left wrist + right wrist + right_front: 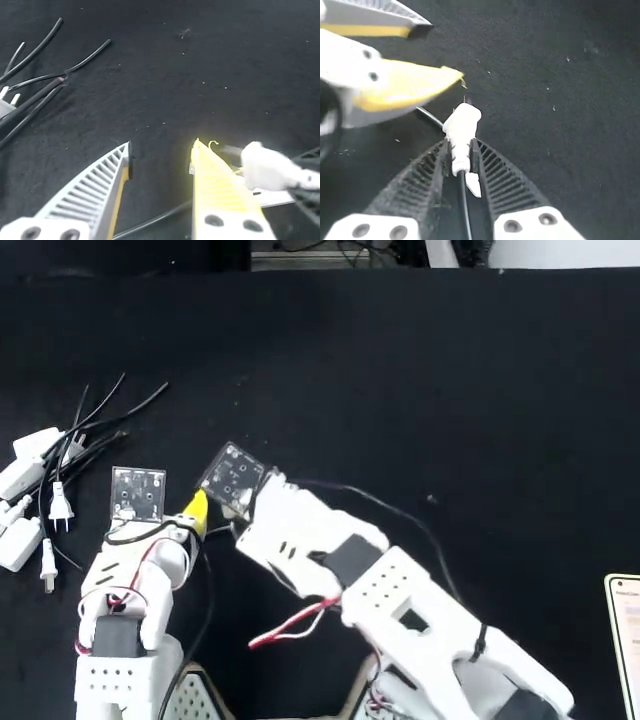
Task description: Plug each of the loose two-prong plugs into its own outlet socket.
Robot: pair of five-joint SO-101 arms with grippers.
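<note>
1. Bench (450, 390): black matt cloth, faintly fuzzy, flecked with pale lint.
2. Plug (462, 127): smooth white plastic with a slight sheen.
3. Right gripper's fingers (420, 185), either side of the plug: black ribbed matt plastic.
4. Left gripper's fingers (220, 195), near the plug: ribbed plastic, yellow and white.
5. Grippers' camera boards: glossy, reflective.

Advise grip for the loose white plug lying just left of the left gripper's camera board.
Pinch the plug across its white body, coming straight down from above: it lies flat on the table and its sides look clear. Leave the prong end, which seems to face the near edge, free.
</note>
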